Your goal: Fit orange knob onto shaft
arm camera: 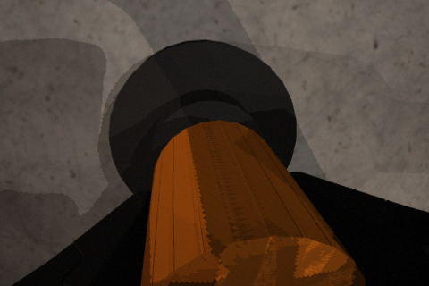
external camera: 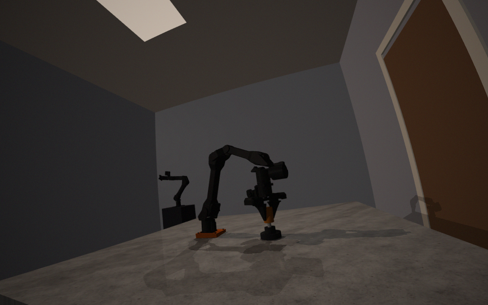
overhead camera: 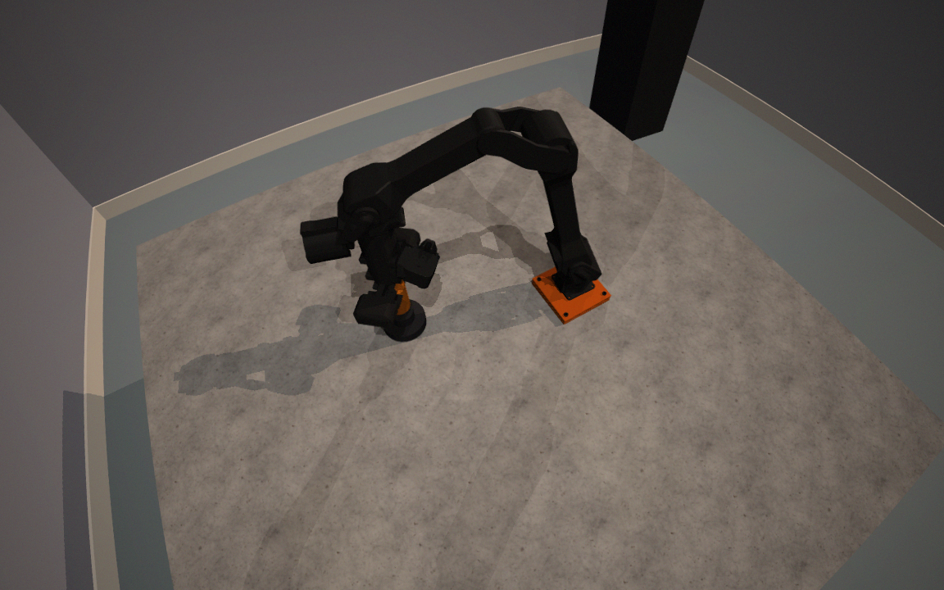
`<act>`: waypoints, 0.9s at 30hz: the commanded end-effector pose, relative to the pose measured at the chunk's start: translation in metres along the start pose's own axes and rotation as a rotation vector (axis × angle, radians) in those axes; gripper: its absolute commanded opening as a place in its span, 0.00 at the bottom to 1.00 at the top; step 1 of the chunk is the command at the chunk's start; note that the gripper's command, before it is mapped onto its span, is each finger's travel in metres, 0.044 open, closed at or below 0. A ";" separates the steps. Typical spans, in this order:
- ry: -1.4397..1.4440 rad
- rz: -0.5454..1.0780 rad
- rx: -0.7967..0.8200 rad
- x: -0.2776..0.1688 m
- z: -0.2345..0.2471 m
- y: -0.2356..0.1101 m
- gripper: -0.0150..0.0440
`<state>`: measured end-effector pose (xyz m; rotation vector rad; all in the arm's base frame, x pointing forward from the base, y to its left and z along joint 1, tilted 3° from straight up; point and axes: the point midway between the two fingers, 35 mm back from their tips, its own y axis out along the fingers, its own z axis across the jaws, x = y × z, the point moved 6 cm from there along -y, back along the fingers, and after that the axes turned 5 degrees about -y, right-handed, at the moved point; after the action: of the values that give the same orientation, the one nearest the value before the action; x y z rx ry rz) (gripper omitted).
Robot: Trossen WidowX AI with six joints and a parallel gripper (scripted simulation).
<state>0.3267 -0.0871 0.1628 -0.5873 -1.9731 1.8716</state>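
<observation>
Knob hides shaft and its own hole below jaws; shaft too small for flat.

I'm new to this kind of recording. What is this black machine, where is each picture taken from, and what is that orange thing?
The black machine is a jointed robot arm bolted to an orange base plate on a grey table. One picture looks down from above, one looks from the side at table height, and one comes from a camera on the arm's wrist, pointing down past its claw. The claw is shut on the orange knob, holding it over a round black pedestal on the table. In the side view a bit of the silver shaft shows between knob and pedestal, so the knob is not pushed fully down yet.
</observation>
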 end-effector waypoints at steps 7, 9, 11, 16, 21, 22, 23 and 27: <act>-0.208 0.006 -0.002 0.000 0.000 -0.003 0.25; -0.208 0.006 -0.002 0.000 0.000 -0.003 0.25; -0.208 0.006 -0.002 0.000 0.000 -0.001 0.25; -0.208 0.005 -0.002 0.000 0.000 0.002 0.25; -0.208 0.005 -0.002 0.000 0.000 0.002 0.25; -0.208 0.005 -0.002 0.000 0.000 0.002 0.25; -0.208 0.005 -0.002 0.000 0.000 0.002 0.25; -0.208 0.005 -0.002 0.000 0.000 0.003 0.25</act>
<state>0.3266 -0.0873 0.1602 -0.4139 -2.0991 2.0013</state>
